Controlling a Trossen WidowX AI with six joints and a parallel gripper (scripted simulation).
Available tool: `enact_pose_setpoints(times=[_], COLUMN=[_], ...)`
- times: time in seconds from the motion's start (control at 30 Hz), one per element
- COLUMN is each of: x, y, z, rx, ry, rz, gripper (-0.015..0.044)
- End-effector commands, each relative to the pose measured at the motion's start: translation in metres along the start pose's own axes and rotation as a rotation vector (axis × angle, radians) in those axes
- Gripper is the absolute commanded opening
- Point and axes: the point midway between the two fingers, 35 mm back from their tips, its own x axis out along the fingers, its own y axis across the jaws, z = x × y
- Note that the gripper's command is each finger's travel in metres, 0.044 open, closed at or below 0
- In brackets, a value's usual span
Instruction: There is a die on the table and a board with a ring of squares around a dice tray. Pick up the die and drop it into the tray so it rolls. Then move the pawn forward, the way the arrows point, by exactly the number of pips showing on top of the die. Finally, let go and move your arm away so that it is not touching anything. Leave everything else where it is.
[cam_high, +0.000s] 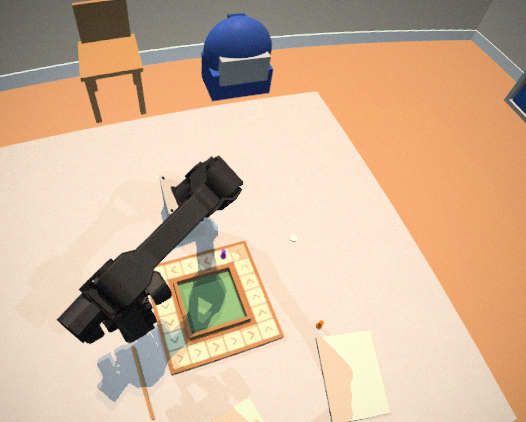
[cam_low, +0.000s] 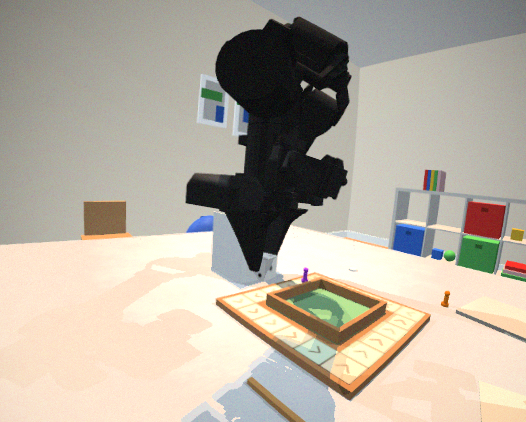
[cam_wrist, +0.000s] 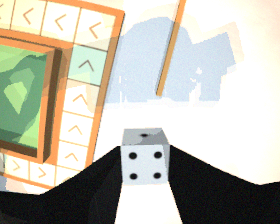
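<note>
One die (cam_wrist: 145, 162) — gripped in nearly closed fingers; purple pawn (cam_high: 223, 254) (cam_low: 305, 274) upright on board (cam_high: 227, 345) (cam_low: 285, 353), tray (cam_high: 220, 327) (cam_low: 362, 326) (cam_wrist: 44, 105) dieless

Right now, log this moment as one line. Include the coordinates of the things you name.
gripper (cam_wrist: 144, 152): shut on die (cam_wrist: 145, 164) | die: beside board (cam_high: 227, 357) (cam_low: 285, 344) (cam_wrist: 99, 131), undropped | purple pawn (cam_high: 223, 254) (cam_low: 305, 275): on board | dice tray (cam_high: 220, 327) (cam_low: 305, 316) (cam_wrist: 42, 105): no die inside

Facing raised walls (cam_high: 220, 328) (cam_low: 299, 319) (cam_wrist: 49, 100) around the tray's green floor (cam_high: 223, 300) (cam_low: 320, 305) (cam_wrist: 20, 85), but finding an opening from above. Meeting an upright purple pawn (cam_high: 223, 254) (cam_low: 305, 275) beside the tray, on the otherwise low board (cam_high: 256, 296) (cam_low: 376, 341) (cam_wrist: 75, 129). Outside the board, encountering a thin stick (cam_high: 143, 382) (cam_low: 275, 401) (cam_wrist: 171, 47) and an orange pawn (cam_high: 320, 324) (cam_low: 445, 299).
</note>
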Motion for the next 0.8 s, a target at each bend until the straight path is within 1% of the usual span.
enact_pose_setpoints(times=[0.0, 0.77], x=[0.003, 0.012], y=[0.011, 0.080], z=[0.004, 0.027], rx=[0.102, 0.781], ry=[0.000, 0.001], rz=[0.006, 0.005], gripper=[0.0000, 0.0000])
